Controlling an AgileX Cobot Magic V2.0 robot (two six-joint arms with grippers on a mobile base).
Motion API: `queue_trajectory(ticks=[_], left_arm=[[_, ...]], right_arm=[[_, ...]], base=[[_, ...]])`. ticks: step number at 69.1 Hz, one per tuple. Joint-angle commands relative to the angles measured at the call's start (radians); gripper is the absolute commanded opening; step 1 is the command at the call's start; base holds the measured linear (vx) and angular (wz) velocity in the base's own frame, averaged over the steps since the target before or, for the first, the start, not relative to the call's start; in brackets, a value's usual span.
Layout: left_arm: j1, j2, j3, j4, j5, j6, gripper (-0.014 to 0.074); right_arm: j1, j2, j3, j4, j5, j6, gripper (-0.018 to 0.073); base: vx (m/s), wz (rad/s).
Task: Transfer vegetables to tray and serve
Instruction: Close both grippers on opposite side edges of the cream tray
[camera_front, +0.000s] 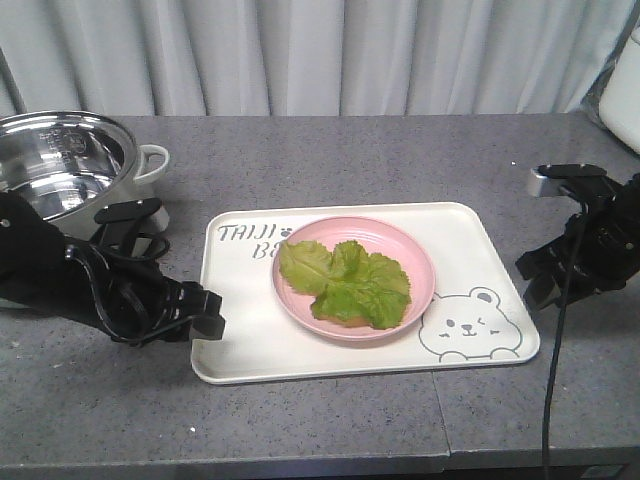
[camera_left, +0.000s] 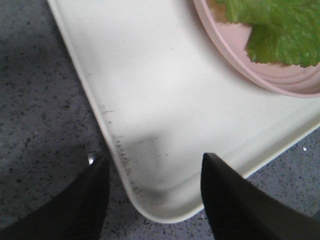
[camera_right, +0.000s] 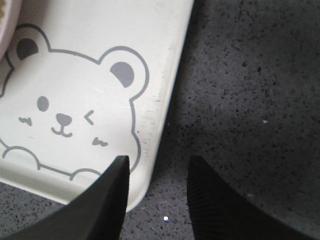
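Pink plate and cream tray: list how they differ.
The pink plate is round; the tray is rectangular with rounded corners. The plate is smaller and sits on the tray, which lies on the grey counter. The plate is plain and holds the lettuce; the tray carries grey lettering and a bear drawing. Both are shallow, rimmed and lie flat.

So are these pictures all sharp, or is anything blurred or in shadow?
Front view: even, soft light, sharp, with bright glare inside the steel pot. Left wrist view: the jaws are dark, blurred shapes, and a grey shadow falls on the tray corner; the lettuce is slightly soft. Right wrist view: bear drawing crisp, jaws dark.
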Motion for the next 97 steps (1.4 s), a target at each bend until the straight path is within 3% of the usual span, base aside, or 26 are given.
queue_trajectory(ticks=[1,7,12,45,73,97], left_arm=[[-0.024,-0.033,-0.021,0.07,-0.031,-0.096,0.0387],[-0.029,-0.033,-0.023,0.175,-0.04,-0.204,0.0387],[-0.031,-0.033,-0.023,0.208,-0.048,-0.243,0.0387],[-0.058,-0.033,-0.023,0.203,-0.124,-0.304,0.0385],[-0.058,-0.031,-0.023,0.199,-0.157,-0.304,0.0344],[-0.057,0.059,-0.119,0.196,-0.062,-0.29,0.0344]], right_arm=[[0.02,-0.038,-0.029,0.005,-0.011,-0.006,0.0276],[0.03,-0.038,-0.029,0.002,-0.017,-0.006,0.0276],[0.03,-0.038,-0.029,-0.001,-0.02,-0.006,0.0276],[0.03,-0.038,-0.029,-0.011,-0.045,0.011,0.0276],[0.03,-0.038,-0.029,-0.01,-0.045,0.016,0.0276],[0.03,-0.038,-0.029,-0.011,-0.04,0.015,0.0276]], base=[[0.0,0.0],[0.0,0.0],[0.0,0.0],[0.0,0.0],[0.0,0.0],[0.0,0.0]])
